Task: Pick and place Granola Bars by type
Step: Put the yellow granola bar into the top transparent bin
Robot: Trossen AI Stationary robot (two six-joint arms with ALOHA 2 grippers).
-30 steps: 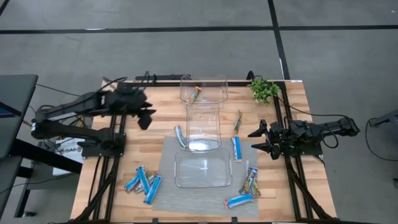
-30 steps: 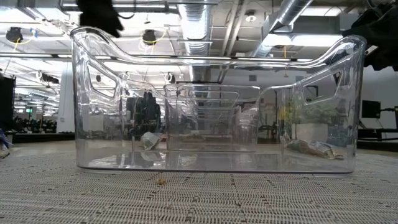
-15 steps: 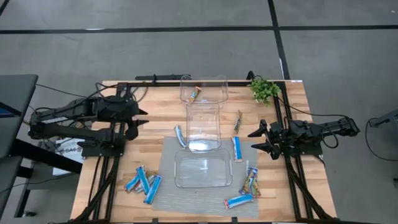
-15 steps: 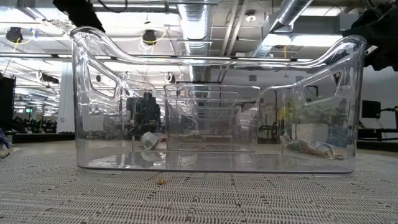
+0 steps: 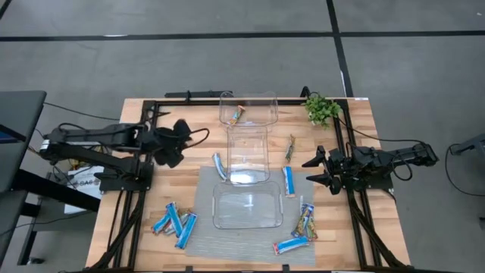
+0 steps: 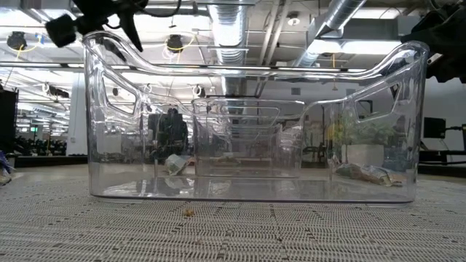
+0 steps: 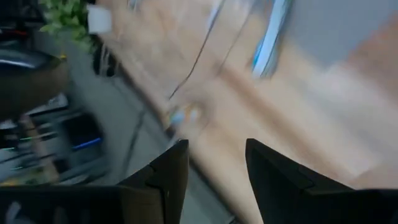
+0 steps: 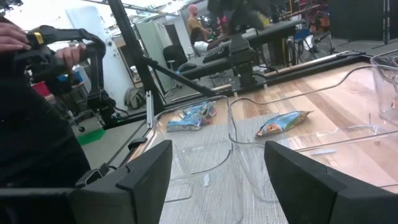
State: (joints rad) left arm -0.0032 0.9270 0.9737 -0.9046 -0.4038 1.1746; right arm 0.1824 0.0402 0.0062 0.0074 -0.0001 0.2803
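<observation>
Blond wood slats make up the table (image 5: 144, 227), with a grey woven mat (image 5: 203, 235) spread over its near middle. Over on the left, the left gripper (image 5: 180, 135) hangs above bare wood beside the arm's frame, fingers parted with nothing between them; its wrist view shows daylight between the two dark fingers (image 7: 169, 177). Just below it, near the front left corner, a huddle of blue-and-white Granola Bars (image 5: 175, 221) lies partly on the mat's edge. One more blue bar (image 5: 219, 165) sits slantwise against the left side of the middle bin (image 5: 248, 154). Three clear bins run down the centre: the far bin (image 5: 248, 108) holds a multicoloured bar (image 5: 237, 115), the near bin (image 5: 247, 206) rests on the mat. Moving right, a slim dark-green bar (image 5: 289, 148) lies on wood, a blue bar (image 5: 289, 180) below it, then two multicoloured bars (image 5: 305, 221) and another blue one (image 5: 292, 245) toward the front. A small green plant (image 5: 322, 109) occupies the far right corner. The right gripper (image 5: 318, 170) waits at the right edge, jaws spread wide and empty.
</observation>
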